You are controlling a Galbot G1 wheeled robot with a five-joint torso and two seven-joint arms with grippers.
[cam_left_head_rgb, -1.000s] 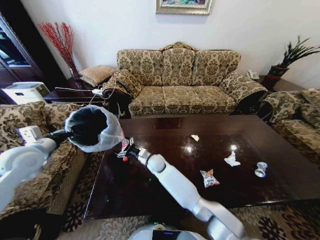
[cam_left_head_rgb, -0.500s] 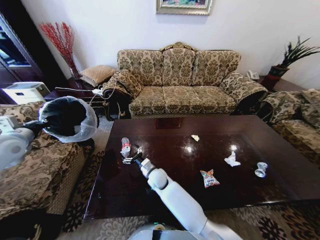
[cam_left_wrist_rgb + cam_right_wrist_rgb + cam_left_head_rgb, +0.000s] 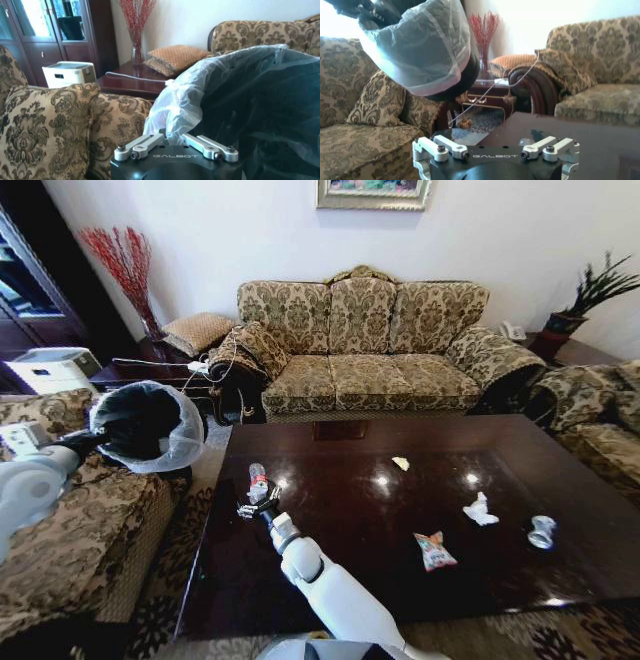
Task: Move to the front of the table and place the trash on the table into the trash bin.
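The large rectangular table (image 3: 330, 580) of dark, glossy reddish-brown wood is seen in front of a patterned 3-seat sofa (image 3: 360, 345). A round black trash bin (image 3: 140, 425) lined with a translucent white plastic bag is held in the air beyond the table's left edge, above a patterned armchair (image 3: 80, 520), tilted so that its mouth faces the table. The bin is gripped by the left gripper (image 3: 175, 144), whose fingers (image 3: 142, 146) are seen clamped together on the bag-covered rim in the left wrist view.

The right gripper (image 3: 252, 502) is stretched over the table's left part, just beside a clear plastic bottle with a red label (image 3: 257, 482), which lies on its side near the table's left edge. In the right wrist view the right gripper's fingers (image 3: 440, 148) are spread apart with nothing between them, and the bin (image 3: 427, 48) hangs above and beyond them.

More trash is spread over the table's right half: a tiny pale scrap (image 3: 401, 463) toward the sofa side, a crumpled white tissue (image 3: 480, 510), a small silvery-white cup (image 3: 542, 531) near the right edge, and a red-and-white snack wrapper (image 3: 434, 551) nearer the front edge. These 4 pieces lie well apart from the right gripper.
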